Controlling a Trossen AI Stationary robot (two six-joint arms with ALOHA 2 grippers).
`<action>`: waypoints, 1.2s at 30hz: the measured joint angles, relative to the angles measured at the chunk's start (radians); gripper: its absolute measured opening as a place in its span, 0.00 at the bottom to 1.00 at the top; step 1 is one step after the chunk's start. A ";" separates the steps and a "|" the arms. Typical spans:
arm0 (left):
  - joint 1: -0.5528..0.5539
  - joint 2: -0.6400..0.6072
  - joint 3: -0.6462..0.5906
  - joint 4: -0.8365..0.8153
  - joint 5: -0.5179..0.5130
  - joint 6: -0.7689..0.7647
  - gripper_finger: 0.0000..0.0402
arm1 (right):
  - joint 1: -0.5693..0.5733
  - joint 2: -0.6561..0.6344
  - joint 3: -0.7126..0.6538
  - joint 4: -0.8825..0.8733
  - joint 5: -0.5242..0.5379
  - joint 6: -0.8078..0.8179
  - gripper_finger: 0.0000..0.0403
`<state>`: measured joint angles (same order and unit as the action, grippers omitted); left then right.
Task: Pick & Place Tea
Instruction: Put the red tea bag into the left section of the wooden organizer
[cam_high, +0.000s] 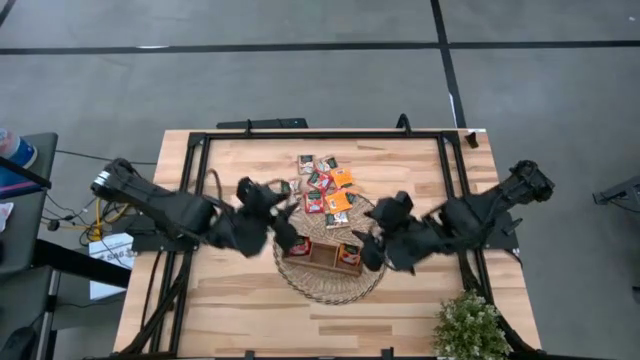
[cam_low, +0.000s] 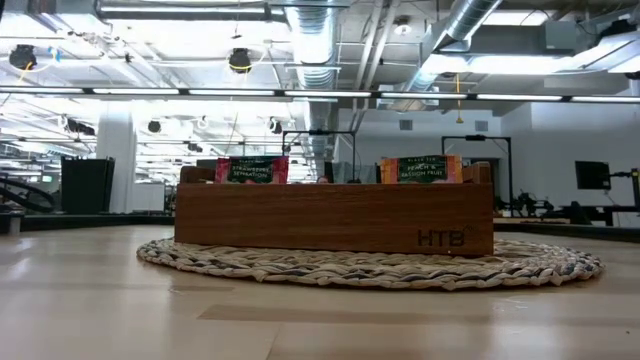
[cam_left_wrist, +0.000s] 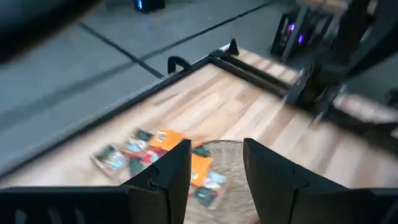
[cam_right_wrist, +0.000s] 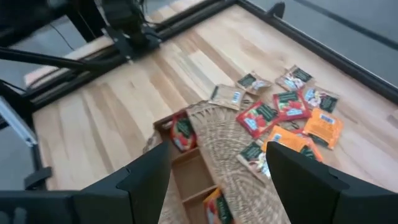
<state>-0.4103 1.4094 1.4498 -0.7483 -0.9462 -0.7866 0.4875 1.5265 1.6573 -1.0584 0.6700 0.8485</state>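
Several loose tea sachets (cam_high: 326, 186), red, orange and pale, lie flat in a pile on the table's far middle and partly on the far rim of the round wicker mat (cam_high: 330, 285). They also show in both wrist views, the sachets (cam_right_wrist: 287, 115) and the sachets (cam_left_wrist: 155, 152). The wooden tray (cam_low: 333, 218) sits on the mat. A red sachet (cam_low: 251, 170) stands in one end compartment and an orange one (cam_low: 420, 168) in the other. My left gripper (cam_high: 288, 238) hovers open over the tray's left end. My right gripper (cam_high: 372, 254) hovers open beside its right end.
A black rail frame (cam_high: 200, 150) runs along the table's far, left and right sides. A potted plant (cam_high: 468, 325) stands at the near right corner. Bare wood (cam_high: 230, 300) lies near the mat's left. Off the table's left stand a dark side table and cables (cam_high: 70, 215).
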 joint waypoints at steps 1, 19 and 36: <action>0.006 -0.018 0.000 -0.005 0.006 -0.034 0.34 | -0.029 0.000 0.000 0.006 -0.026 -0.024 0.63; 0.010 -0.180 -0.001 -0.113 0.056 -0.081 0.34 | -0.664 0.250 0.005 0.245 -0.732 -0.311 0.63; 0.011 -0.195 -0.001 -0.170 0.064 -0.064 0.34 | -0.852 0.702 0.218 0.175 -0.890 -0.229 0.63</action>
<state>-0.3988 1.2144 1.4490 -0.9184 -0.8825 -0.8509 -0.3642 2.2283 1.8751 -0.8835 -0.2203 0.6198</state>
